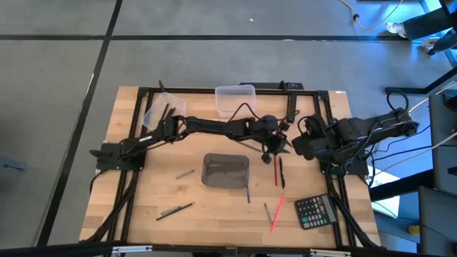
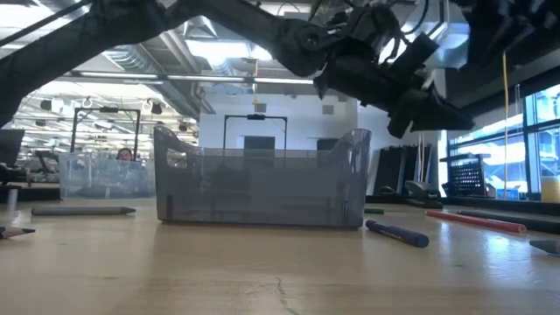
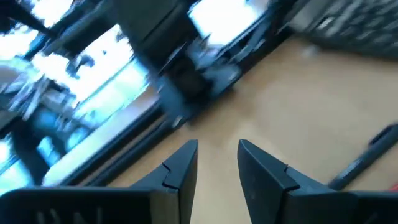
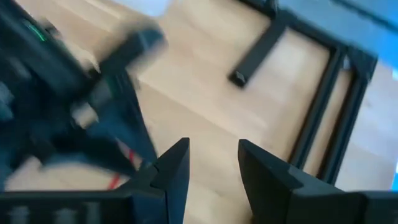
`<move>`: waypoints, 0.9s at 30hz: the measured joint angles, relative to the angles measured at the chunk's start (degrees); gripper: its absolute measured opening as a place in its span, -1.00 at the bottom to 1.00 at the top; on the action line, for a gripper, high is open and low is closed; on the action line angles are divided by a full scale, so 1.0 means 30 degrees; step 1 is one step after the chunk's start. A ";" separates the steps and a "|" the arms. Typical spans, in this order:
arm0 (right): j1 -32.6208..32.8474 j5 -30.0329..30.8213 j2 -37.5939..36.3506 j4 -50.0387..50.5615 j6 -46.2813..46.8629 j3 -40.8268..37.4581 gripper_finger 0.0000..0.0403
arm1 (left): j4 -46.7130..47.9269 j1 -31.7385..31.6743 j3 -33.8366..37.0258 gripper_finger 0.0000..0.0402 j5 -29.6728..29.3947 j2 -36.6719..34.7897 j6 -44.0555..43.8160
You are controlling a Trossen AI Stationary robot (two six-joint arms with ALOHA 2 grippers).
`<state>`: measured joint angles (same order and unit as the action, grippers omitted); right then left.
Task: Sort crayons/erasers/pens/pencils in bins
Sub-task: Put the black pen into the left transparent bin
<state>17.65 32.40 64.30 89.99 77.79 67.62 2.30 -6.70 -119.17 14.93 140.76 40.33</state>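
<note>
High view, bench (image 1: pixel 143 193): wooden top inside a black frame.
High view, left arm: stretched across the middle, its left claw (image 1: pixel 275 151) above the far ends of a red stick (image 1: pixel 276 171) and a black stick (image 1: pixel 282 173).
High view, right arm: folded at the right edge, right claw (image 1: pixel 298 146) near the left claw.
High view, bins: smoky grey bin (image 1: pixel 226 171) at centre; one clear bin (image 1: pixel 235 100) at the far edge; a second clear bin (image 1: pixel 158 111) tilted at far left.
High view, loose sticks: grey stick (image 1: pixel 185 173) left of the grey bin; dark stick (image 1: pixel 176 210) near the front left; bluish stick (image 1: pixel 248 193) just in front of the grey bin; pink stick (image 1: pixel 277 212) beside a calculator (image 1: pixel 315 211).
Low view: grey bin (image 2: pixel 262 179) stands upright on the bench; blue stick (image 2: pixel 396 232) lies at its right; red stick (image 2: pixel 477 220) farther right.
Left wrist view: left claw (image 3: pixel 217 163) fingers apart, nothing between them; a dark stick (image 3: pixel 367 155) lies on the bench beside it.
Right wrist view: right claw (image 4: pixel 212 163) fingers apart and empty, above bare wood.
</note>
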 joint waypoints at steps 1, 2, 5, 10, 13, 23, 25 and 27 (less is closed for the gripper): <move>0.0006 -0.0451 -0.0148 -0.0007 0.0378 -0.0515 -0.30 | 0.0270 -0.0072 0.0000 -0.46 -0.0644 -0.0226 -0.0006; 0.0037 -0.0939 -0.0261 -0.0045 0.0797 -0.1058 -0.30 | 0.0620 -0.0144 0.0000 -0.46 -0.1360 -0.0516 0.0062; 0.0066 -0.2147 -0.0427 -0.1295 0.1645 -0.2857 -0.30 | 0.1791 -0.0400 -0.0029 -0.46 -0.3510 -0.1355 0.0612; 0.0066 -0.3958 -0.0268 -0.7839 0.1237 -0.6428 -0.30 | 0.4077 -0.1084 0.0007 -0.46 -0.4864 -0.2389 -0.0220; 0.0080 -0.5138 0.0032 -1.1893 -0.0119 -0.8281 -0.30 | 0.5387 -0.1521 -0.0008 -0.46 -0.4069 -0.3144 -0.1955; 0.1181 -0.6575 0.1857 -1.9374 -0.0119 -1.1792 -0.30 | 0.7704 -0.1540 0.0078 -0.60 -0.1680 -0.3428 -0.4764; 0.1543 -0.5923 0.2365 -1.9909 -0.0033 -1.1969 -0.30 | 0.7536 -0.1176 0.0587 -0.64 -0.1712 -0.3380 -0.4509; 0.1678 -0.5441 0.2922 -2.0265 -0.0018 -1.1993 -0.30 | 0.6884 -0.0784 0.1154 -0.66 -0.1689 -0.3306 -0.4323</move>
<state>22.68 16.07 73.07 29.19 77.73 31.64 22.95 -9.05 -115.71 9.87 130.84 27.36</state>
